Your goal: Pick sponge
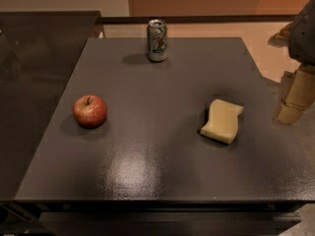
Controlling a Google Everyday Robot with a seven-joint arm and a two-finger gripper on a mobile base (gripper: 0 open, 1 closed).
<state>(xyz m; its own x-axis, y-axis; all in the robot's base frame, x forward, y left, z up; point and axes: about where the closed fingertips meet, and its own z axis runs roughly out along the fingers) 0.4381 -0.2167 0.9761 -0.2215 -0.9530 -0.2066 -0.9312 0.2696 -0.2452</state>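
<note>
The sponge (222,121), a pale yellow foam block with wavy sides, lies flat on the right part of the dark grey table (162,151). My gripper (295,100) hangs at the right edge of the view, above the table's right edge and to the right of the sponge, apart from it. Only its tan finger and part of its dark grey body show, and it holds nothing that I can see.
A red apple (90,111) sits on the left part of the table. A green and silver soda can (157,40) stands upright at the back centre. A dark glass surface (34,73) adjoins the table on the left.
</note>
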